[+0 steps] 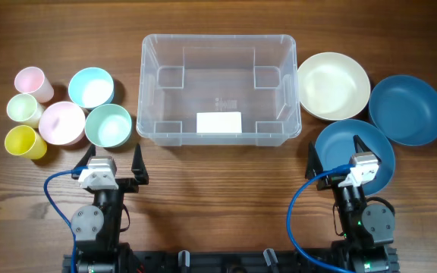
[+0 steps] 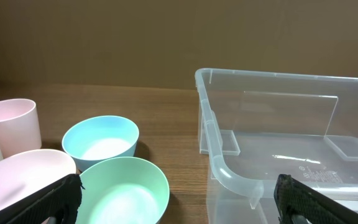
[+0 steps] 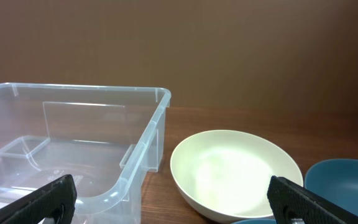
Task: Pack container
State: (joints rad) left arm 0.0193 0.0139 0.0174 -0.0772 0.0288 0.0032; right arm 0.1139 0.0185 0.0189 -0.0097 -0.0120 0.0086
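**At the table's (image 1: pixel 218 178) middle: container (image 1: pixel 218 80), jaws wide**

I see the left gripper (image 1: pixel 114 149) and right gripper (image 1: pixel 334 145) off to either side of its front corners, both spread wide, holding nothing. Bowls (image 1: pixel 334 86) sit to either side of it.

The container (image 1: pixel 149 114) is clear, with a white label (image 1: pixel 218 122). The tabletop (image 1: pixel 218 197) is brown wood grain. The cream bowl (image 1: pixel 333 86) adjoins a dark blue bowl (image 1: pixel 407 109) and a dark blue plate (image 1: pixel 340 144). There are also a light blue bowl (image 1: pixel 91 87), pink bowl (image 1: pixel 61 122), mint bowl (image 1: pixel 108 125), pink cup (image 1: pixel 32 80), pale green cup (image 1: pixel 24 109) and yellow cup (image 1: pixel 23 141).
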